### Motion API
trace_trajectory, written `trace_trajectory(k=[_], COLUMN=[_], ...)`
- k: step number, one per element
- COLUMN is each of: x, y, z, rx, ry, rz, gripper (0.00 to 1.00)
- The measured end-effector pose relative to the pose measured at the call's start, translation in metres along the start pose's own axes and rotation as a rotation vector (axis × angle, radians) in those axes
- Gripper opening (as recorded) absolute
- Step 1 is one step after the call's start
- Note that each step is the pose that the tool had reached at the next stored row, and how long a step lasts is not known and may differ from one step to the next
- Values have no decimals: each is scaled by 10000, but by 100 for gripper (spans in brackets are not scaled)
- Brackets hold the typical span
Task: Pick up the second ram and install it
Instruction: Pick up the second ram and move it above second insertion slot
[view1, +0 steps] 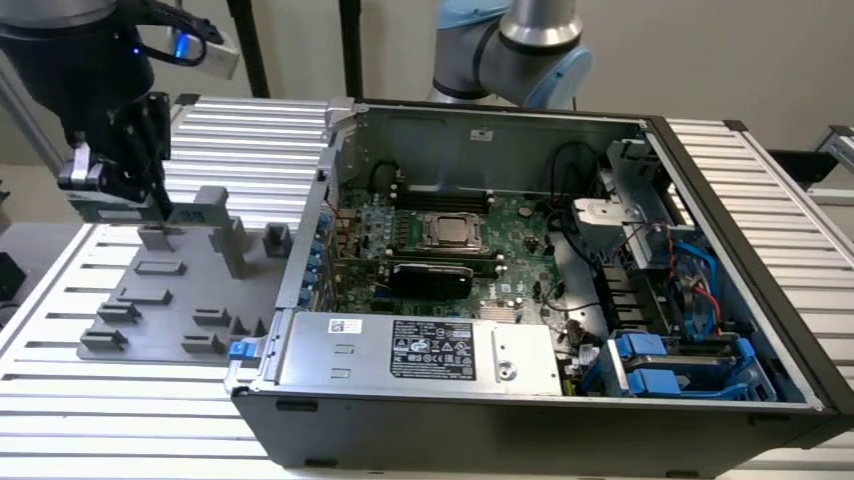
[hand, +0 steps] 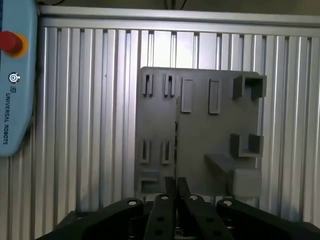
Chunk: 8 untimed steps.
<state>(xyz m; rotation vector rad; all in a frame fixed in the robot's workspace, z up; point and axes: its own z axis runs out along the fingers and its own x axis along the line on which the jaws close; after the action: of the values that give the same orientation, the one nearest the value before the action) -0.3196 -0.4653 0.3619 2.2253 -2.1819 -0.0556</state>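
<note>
Second ram (hand: 176, 135): pinched edge-on in narrow jaws over grey holder tray (hand: 200, 150); slim grip may let it tilt.

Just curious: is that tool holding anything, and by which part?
Seemingly yes: the tool pinches the second ram, seen edge-on, by its near edge, above the gray tray.

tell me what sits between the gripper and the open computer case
In the exterior view, the gray tray with its upright blocks lies between the gripper, shut on the ram stick, and the computer case.
</note>
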Motion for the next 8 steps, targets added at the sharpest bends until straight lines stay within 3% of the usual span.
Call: trace_trajectory(k=[8], x=[3], y=[-346], z=[-377], rx=[-1], ry=[-2], rz=[1], gripper=[0])
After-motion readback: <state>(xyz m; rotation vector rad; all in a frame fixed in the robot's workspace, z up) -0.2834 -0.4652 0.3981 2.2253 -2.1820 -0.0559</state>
